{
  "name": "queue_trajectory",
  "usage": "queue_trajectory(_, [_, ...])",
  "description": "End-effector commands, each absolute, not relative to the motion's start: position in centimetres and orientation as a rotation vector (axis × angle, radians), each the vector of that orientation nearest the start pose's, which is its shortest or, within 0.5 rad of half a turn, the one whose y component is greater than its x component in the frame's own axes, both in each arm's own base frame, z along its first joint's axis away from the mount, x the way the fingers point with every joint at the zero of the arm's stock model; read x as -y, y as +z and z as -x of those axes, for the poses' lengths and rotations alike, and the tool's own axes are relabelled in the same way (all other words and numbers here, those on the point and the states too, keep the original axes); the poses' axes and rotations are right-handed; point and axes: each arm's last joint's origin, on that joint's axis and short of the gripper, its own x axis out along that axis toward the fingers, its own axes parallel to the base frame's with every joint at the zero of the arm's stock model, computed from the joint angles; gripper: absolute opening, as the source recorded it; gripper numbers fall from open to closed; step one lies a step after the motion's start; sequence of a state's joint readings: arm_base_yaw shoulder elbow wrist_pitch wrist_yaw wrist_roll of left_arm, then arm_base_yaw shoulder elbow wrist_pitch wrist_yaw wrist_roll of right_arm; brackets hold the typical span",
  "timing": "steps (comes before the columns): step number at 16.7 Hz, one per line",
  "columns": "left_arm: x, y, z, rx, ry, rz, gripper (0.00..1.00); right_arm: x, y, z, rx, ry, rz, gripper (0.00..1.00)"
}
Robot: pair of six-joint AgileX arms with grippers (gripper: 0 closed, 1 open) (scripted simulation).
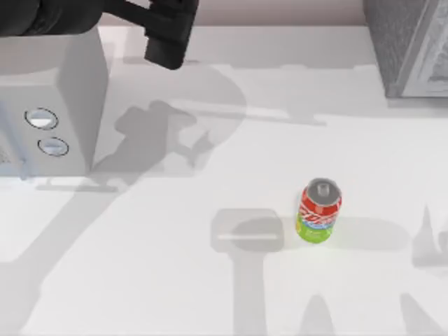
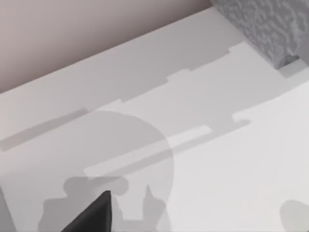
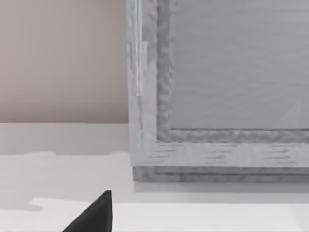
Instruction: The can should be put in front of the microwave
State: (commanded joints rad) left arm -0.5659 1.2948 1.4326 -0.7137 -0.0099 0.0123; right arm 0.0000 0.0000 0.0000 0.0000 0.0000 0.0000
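The left tool (image 1: 166,50) hangs at the far left of the top view, above the back edge of the white surface (image 1: 210,294) and just right of the microwave's top; whether its fingers stand apart or together I cannot tell. One dark fingertip (image 2: 94,215) of it shows in the left wrist view, over bare surface. In the right wrist view one dark fingertip (image 3: 94,215) of the right tool shows before the speckled box, and its spread cannot be told either.

There is one can (image 1: 319,211), one microwave (image 1: 45,105) and one darker speckled grey box (image 1: 409,45) with a pale panel.

The can stands upright right of the middle of the surface, well apart from the microwave at the left edge and from the box in the far right corner. It has a silver top, a red upper band with white and blue lettering too small to read, and a lime-green lower part.

The microwave is light grey, with two round silvery dials (image 1: 42,119) on its front panel.
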Motion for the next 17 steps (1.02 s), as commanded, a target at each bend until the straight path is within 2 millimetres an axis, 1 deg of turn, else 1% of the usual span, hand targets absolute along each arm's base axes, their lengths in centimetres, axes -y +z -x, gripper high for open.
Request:
queue_trajectory(2, [18.3,39.9,-25.5,-0.644,-0.596,-0.200,1.00,0.1,16.0,-10.6,0.000,0.000,0.000,1.00])
queue_trajectory(4, [22.7,39.0,-27.6,-0.752,-0.643,-0.244,1.00,0.1,16.0,-10.6,0.000,0.000,0.000,1.00])
queue_trajectory(6, [27.1,36.6,-29.2,-0.876,-0.675,-0.302,1.00,0.1,16.0,-10.6,0.000,0.000,0.000,1.00])
queue_trajectory(8, [31.1,33.0,-30.2,-1.011,-0.690,-0.371,1.00,0.1,16.0,-10.6,0.000,0.000,0.000,1.00])
queue_trajectory(10, [34.3,29.1,-30.6,-1.144,-0.689,-0.443,1.00,0.1,16.0,-10.6,0.000,0.000,0.000,1.00])
queue_trajectory(12, [36.4,25.7,-30.5,-1.258,-0.678,-0.510,1.00,0.1,16.0,-10.6,0.000,0.000,0.000,1.00])
queue_trajectory(14, [37.6,23.2,-30.1,-1.341,-0.663,-0.561,1.00,0.1,16.0,-10.6,0.000,0.000,0.000,1.00])
queue_trajectory(15, [38.0,22.4,-30.0,-1.369,-0.657,-0.578,1.00,0.1,16.0,-10.6,0.000,0.000,0.000,1.00])
queue_trajectory(17, [38.2,21.9,-29.9,-1.386,-0.653,-0.589,1.00,0.1,16.0,-10.6,0.000,0.000,0.000,1.00])
